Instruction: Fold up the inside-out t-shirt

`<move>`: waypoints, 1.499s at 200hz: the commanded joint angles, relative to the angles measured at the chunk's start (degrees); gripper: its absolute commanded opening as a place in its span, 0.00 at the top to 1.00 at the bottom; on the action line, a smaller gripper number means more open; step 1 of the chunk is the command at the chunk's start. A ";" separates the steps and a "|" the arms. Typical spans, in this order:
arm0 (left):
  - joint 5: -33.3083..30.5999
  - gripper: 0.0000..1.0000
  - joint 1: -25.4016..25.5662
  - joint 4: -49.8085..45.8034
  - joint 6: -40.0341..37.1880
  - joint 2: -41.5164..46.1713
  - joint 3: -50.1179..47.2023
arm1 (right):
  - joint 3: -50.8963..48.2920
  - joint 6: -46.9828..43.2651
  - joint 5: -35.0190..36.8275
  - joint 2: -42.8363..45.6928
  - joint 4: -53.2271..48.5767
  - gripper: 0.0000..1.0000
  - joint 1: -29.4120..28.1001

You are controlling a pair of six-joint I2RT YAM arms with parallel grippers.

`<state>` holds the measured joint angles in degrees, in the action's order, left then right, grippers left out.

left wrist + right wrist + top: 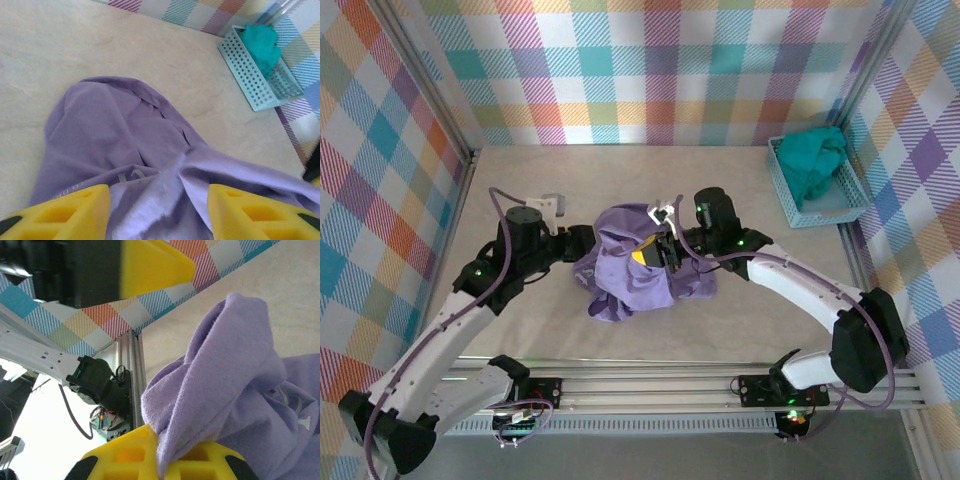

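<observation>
As the right hand [161,459] pinched a raised fold of the inside-out t-shirt [630,275], the left hand [157,195], fingers [65,210] apart, hovered over the rest, heaped on the bench [770,300] between them.

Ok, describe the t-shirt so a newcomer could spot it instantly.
Start from the beige table walled in pastel plaid. In its middle sits a crumpled t-shirt. It is lavender purple and heaped on the tabletop, unlike the teal garment, which sits in a light blue basket at the far right.
</observation>
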<state>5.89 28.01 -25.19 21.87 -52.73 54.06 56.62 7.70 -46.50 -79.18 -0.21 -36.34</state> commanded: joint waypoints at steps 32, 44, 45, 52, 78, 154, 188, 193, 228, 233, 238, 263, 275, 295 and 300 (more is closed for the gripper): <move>14.01 0.43 0.99 11.42 9.82 -2.81 -3.45 | 0.18 -1.92 -0.24 -0.63 1.72 1.00 0.30; 14.96 0.42 1.08 13.44 10.86 -5.09 -2.98 | -0.40 -1.44 -0.59 -0.54 2.84 1.00 0.32; 15.04 0.42 1.13 13.56 10.89 -5.32 -2.90 | -0.43 -1.41 -0.60 -0.54 2.93 1.00 0.31; 15.64 0.42 1.24 14.64 11.20 -6.66 -2.61 | -0.71 -1.21 -0.72 -0.39 3.42 1.00 0.30; 17.33 0.54 1.61 18.49 13.13 -11.02 -1.99 | -1.74 -0.68 -1.49 -0.02 4.82 0.99 0.30; 25.90 1.00 0.82 28.56 3.27 -7.14 -6.51 | -6.08 -0.17 -5.70 5.43 4.05 0.65 5.00; 30.37 1.00 0.83 28.33 -1.26 -4.74 -6.86 | -5.49 0.30 -6.23 4.98 4.49 0.60 5.12; 30.77 1.00 0.82 28.07 -1.68 -4.51 -6.63 | -5.32 0.46 -6.23 4.83 4.60 0.60 5.09; 30.58 1.00 0.85 25.41 -3.77 -4.16 -6.11 | -4.59 0.86 -6.77 3.93 5.52 0.59 5.13; 30.67 1.00 0.83 25.41 -3.84 -4.14 -6.16 | -4.59 0.91 -6.76 3.88 5.60 0.59 5.09; 30.76 1.00 0.90 25.46 -3.93 -4.05 -6.25 | -4.44 0.99 -6.68 3.86 5.58 0.59 5.13; 29.17 1.00 0.84 25.22 -3.92 -3.58 -6.61 | -4.11 2.42 -7.86 2.99 6.86 0.79 5.13; 27.06 1.00 0.82 24.63 -3.76 -3.30 -6.63 | -3.97 3.13 -8.53 2.56 7.31 0.93 5.14; 14.45 1.00 0.90 18.05 -2.25 -3.71 -4.65 | -4.87 7.00 -9.67 2.96 11.83 1.00 5.13; 9.54 0.98 0.91 15.15 -1.80 -4.23 -3.61 | -5.34 8.76 -9.69 3.14 14.11 1.00 5.12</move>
<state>30.61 29.08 -1.54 19.70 -57.10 47.83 51.20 11.44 -52.80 -76.34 5.58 -31.09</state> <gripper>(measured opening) 0.048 0.069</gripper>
